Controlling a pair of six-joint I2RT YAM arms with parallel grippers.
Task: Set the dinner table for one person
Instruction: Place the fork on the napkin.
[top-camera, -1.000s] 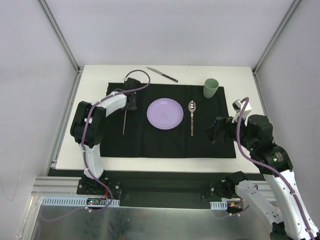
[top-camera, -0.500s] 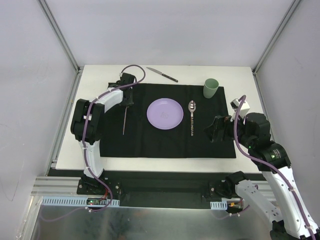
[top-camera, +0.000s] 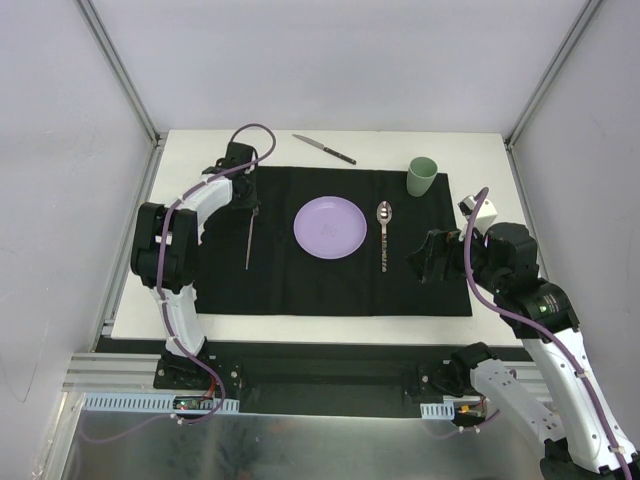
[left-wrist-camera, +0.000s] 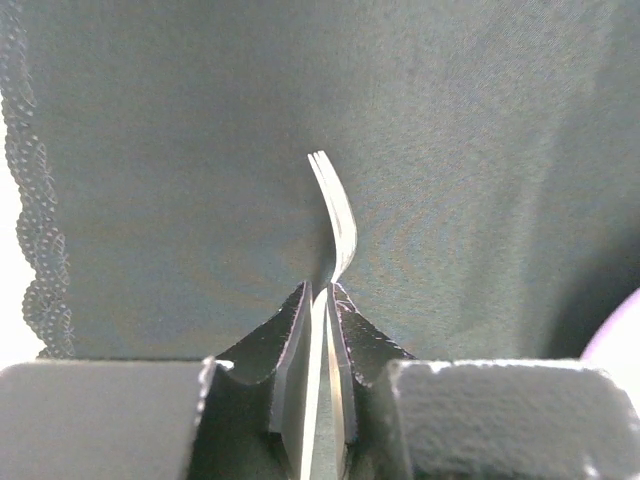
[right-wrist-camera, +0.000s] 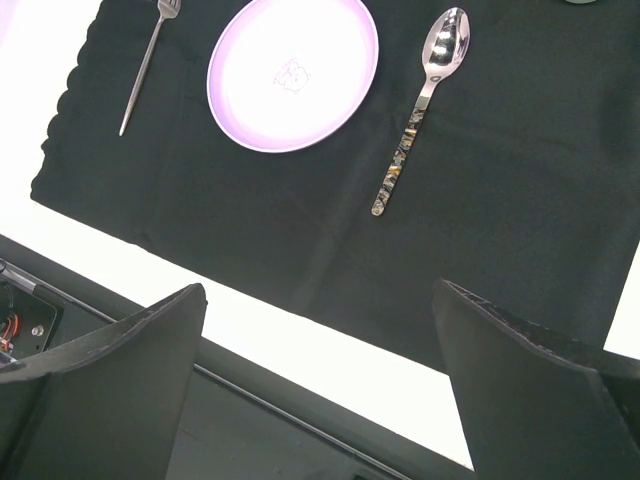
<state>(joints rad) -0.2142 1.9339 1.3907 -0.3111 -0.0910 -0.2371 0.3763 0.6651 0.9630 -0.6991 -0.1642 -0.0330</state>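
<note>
The white dinner table (top-camera: 400, 145) carries a black cloth mat (top-camera: 300, 285). On the mat lie a purple plate (top-camera: 330, 227), a silver fork (top-camera: 248, 240) to its left and a spoon (top-camera: 384, 235) to its right. My left gripper (top-camera: 252, 203) is at the fork's far end. In the left wrist view its jaws (left-wrist-camera: 322, 290) stand close on both sides of the fork (left-wrist-camera: 335, 215), with the tines past the tips. My right gripper (top-camera: 425, 258) hovers open and empty over the mat's right part. Its wrist view (right-wrist-camera: 318, 290) shows the plate (right-wrist-camera: 293, 72), spoon (right-wrist-camera: 420, 110) and fork (right-wrist-camera: 140, 75).
A green cup (top-camera: 421, 176) stands at the mat's far right corner. A knife (top-camera: 324, 149) lies on the bare table beyond the mat's far edge. Grey frame posts rise at the table's far corners. White walls close in on three sides.
My left wrist has swung left and farther away over the fork's far end, so more of the fork shows. The fork's near end has stayed put. The right arm shifted slightly.
</note>
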